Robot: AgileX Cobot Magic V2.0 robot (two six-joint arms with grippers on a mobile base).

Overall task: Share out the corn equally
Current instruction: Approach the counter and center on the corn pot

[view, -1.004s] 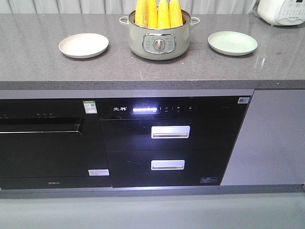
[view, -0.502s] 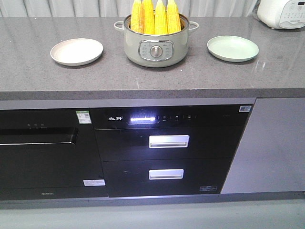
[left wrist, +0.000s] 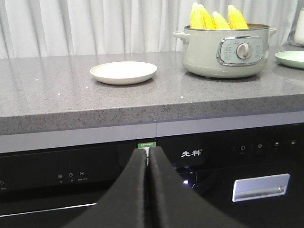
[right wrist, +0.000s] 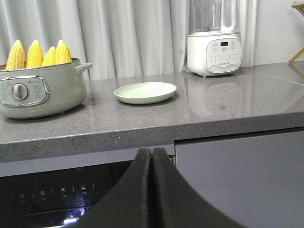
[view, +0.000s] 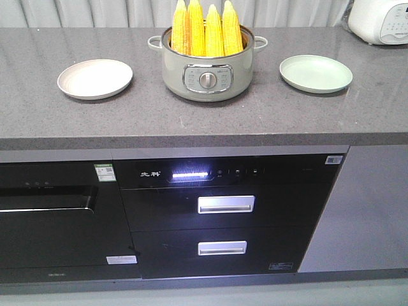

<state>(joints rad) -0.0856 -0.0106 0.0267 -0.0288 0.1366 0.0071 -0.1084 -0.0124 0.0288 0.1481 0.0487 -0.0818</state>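
You are facing a long grey speckled stone tabletop (view: 204, 118) that spans the upper half of the front view. Below it, a black built-in appliance (view: 223, 217) fills the centre of the frame, with a lit strip on its control panel and two drawers with silver handles, one above the other. A second black appliance (view: 57, 217) sits at the lower left, and a plain grey cabinet front (view: 363, 204) at the lower right. A white pleated curtain (left wrist: 95, 23) runs along the top of both wrist views, behind the tabletop.

A pale green electric pot (view: 175, 73) stands at the top centre of the front view, with two side handles and a round dial facing you. A white blender (right wrist: 212, 42) stands at the upper right of the right wrist view, near the back edge of the tabletop.

A cream plate (view: 95, 78) lies left of the pot and a mint green plate (view: 315, 72) lies right of it. Each is well apart from the pot, and both are bare.

The corn (view: 205, 32), four yellow cobs, stands upright inside the pot, side by side, with the pointed tips rising above the rim.

Your left end effector (left wrist: 148, 154) shows at the bottom centre of the left wrist view, in front of the black appliance fronts and lower than the tabletop. Its black fingers are pressed flat together and hold nothing. Your right end effector (right wrist: 152, 154) shows the same way at the bottom centre of the right wrist view, fingers closed against each other and gripping nothing.
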